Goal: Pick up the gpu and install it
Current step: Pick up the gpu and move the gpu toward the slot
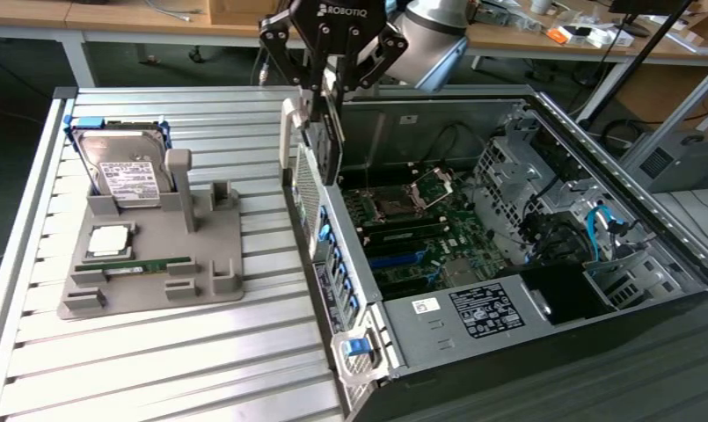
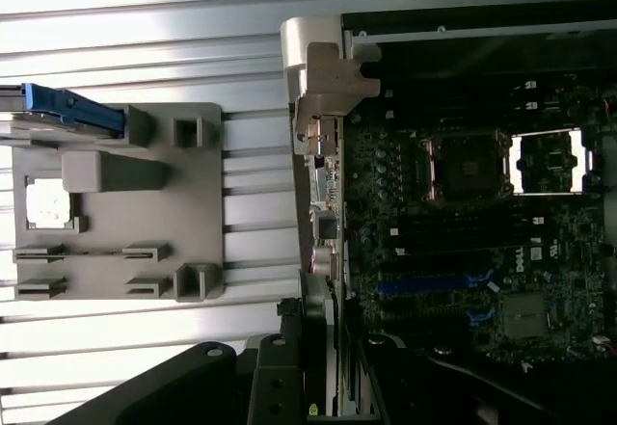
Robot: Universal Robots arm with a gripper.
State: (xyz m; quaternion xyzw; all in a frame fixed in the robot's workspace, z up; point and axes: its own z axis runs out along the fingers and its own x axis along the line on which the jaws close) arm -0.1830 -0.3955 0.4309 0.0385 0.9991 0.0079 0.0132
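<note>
The gpu [image 1: 328, 145], a thin dark card with a pale metal end bracket [image 1: 290, 132], hangs on edge with my gripper [image 1: 328, 98] shut on its upper edge. It hovers over the open computer case [image 1: 635, 220], above the case wall nearest the slatted table. In the wrist view the gpu [image 2: 322, 223] appears edge-on, running from its bracket [image 2: 323, 73] down between my fingers [image 2: 289, 377]. The motherboard [image 2: 463, 252] with a blue slot [image 2: 434, 285] lies just beside and below the card.
A grey holder [image 1: 154, 281] on the slatted table [image 1: 154, 369] carries a silver hard drive [image 1: 125, 171], a processor chip [image 1: 110, 239] and a narrow green RAM stick [image 1: 149, 264]. Drive cages and cables [image 1: 565, 220] crowd the case's far side.
</note>
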